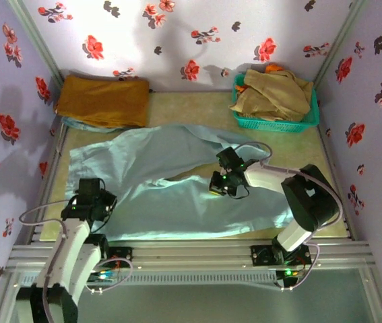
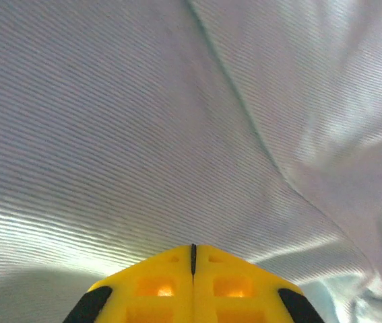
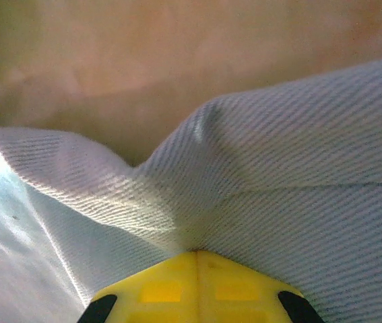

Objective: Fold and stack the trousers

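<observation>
The trousers (image 1: 177, 178) lie spread across mid-frame. The left gripper (image 2: 193, 254), at lower left, is shut, empty, over the cloth, and the right gripper (image 3: 197, 256), at centre, is clamped on it. Once both hold it, lift evenly, cloth taut, so the fold lands straight.

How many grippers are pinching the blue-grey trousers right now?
1. The left gripper is shut, empty, over the left part of the trousers; the right gripper pinches the inner edge between the legs, mid-table.
</observation>
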Tool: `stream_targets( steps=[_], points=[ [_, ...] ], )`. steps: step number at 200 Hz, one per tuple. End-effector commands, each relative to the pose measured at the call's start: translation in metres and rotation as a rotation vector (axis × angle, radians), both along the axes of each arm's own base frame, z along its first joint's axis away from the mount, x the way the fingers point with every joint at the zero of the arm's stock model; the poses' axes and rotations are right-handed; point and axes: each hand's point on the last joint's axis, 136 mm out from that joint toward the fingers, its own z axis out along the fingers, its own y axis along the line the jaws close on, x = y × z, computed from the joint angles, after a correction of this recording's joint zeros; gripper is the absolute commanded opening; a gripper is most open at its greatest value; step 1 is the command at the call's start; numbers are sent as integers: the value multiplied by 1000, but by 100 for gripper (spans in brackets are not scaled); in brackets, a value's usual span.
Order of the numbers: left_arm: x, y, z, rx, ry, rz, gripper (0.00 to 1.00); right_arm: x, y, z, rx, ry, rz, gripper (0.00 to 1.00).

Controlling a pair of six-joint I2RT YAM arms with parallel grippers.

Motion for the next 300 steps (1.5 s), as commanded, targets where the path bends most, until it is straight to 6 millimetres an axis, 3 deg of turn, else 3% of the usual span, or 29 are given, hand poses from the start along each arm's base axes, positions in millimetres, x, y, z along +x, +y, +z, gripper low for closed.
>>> stream_targets(
  steps=[1, 23, 46, 58, 81, 99, 106, 132, 157, 201, 227, 241, 269, 300],
  points=[
    [26, 3, 15, 42, 35, -69, 0, -1, -35, 34, -149, -3, 33, 5],
    [77, -5, 50, 76, -77, -147, 0, 44, -102, 78, -303, -166, -131, 32],
    [117, -29, 76, 96, -152, -215, 0, 73, -168, 90, -376, -219, -342, 51],
    [131, -47, 80, 88, -171, -251, 0, 84, -194, 89, -418, -225, -413, 58],
    [146, -75, 72, 46, -171, -301, 0, 103, -224, 79, -434, -195, -480, 60],
    [148, -88, 66, 39, -162, -341, 0, 119, -244, 58, -424, -161, -511, 60],
    [147, -91, 64, 40, -154, -356, 0, 124, -247, 50, -415, -149, -517, 60],
    [138, -93, 55, 28, -143, -372, 0, 152, -231, 21, -278, -148, -459, 56],
    [129, -90, 47, 34, -122, -379, 0, 167, -224, 16, -231, -159, -446, 49],
    [122, -89, 38, 33, -111, -380, 0, 163, -216, 26, -184, -188, -440, 40],
    [125, -93, 35, 12, -109, -383, 0, 157, -219, 15, -216, -128, -432, 35],
    [125, -94, 35, 6, -111, -385, 0, 155, -220, 15, -221, -129, -435, 24],
    [122, -93, 36, 9, -116, -387, 0, 156, -222, 31, -221, -169, -449, 0],
    [122, -92, 39, 11, -126, -387, 0, 157, -238, 81, -320, -271, -488, 0]
  ],
)
